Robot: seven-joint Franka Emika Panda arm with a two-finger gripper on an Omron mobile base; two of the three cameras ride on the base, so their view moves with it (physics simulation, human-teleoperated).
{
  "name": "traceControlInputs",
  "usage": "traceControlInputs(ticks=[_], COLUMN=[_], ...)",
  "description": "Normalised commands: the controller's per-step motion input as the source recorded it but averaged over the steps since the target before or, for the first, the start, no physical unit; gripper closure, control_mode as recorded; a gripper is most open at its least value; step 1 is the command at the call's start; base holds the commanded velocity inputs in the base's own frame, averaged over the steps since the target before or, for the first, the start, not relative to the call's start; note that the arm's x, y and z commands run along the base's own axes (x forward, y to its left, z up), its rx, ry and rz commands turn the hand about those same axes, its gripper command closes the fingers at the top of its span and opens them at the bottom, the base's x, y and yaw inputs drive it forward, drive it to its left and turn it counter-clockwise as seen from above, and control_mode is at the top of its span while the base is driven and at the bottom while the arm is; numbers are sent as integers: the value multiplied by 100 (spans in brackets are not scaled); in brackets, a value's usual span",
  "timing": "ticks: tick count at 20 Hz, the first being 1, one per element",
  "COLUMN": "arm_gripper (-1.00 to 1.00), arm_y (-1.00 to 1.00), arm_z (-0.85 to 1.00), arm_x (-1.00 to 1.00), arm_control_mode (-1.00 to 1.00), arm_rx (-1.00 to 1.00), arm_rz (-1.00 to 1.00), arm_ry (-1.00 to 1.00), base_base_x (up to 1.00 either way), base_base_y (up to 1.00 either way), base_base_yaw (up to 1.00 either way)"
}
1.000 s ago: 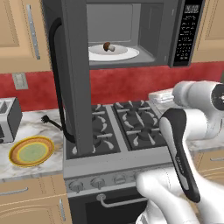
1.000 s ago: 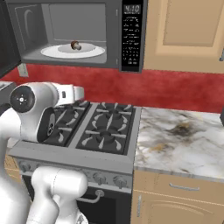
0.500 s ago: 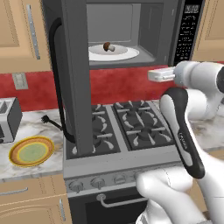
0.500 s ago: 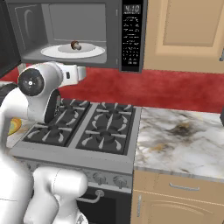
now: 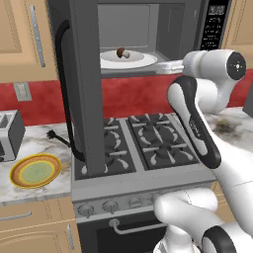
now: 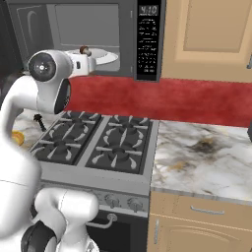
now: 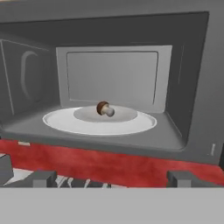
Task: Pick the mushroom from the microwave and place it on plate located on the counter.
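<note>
While its two dark fingers stand wide apart and hold nothing, the robot's gripper (image 7: 111, 178) sits at the bottom of the hand view, in front of the big dark grey microwave (image 7: 192, 87). Its door hangs open. Near the middle of that view, the tiny brown-capped mushroom (image 7: 104, 109) lies on a round white plate (image 7: 131, 124) inside the oven. Low at the left of the left base view, the round yellow-orange plate (image 5: 35, 171) rests on the white marbled counter (image 5: 34, 148), beside the grey stove top (image 5: 143, 148).
</note>
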Motion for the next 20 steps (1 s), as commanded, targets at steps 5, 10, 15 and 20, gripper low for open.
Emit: traceControlInputs(ticks=[5, 10, 15, 20], arm_gripper=[-100, -100, -100, -100], arm_y=[31, 19, 0, 0], arm_z=[22, 8, 0, -22], arm_x=[51, 58, 47, 14], arm_control_mode=[-100, -100, -100, -100], arm_rx=[0, 0, 0, 0], arm_rz=[0, 1, 4, 9], arm_ry=[5, 19, 11, -3], base_base_x=[0, 0, 0, 0], base_base_y=[0, 0, 0, 0], base_base_yaw=[0, 0, 0, 0])
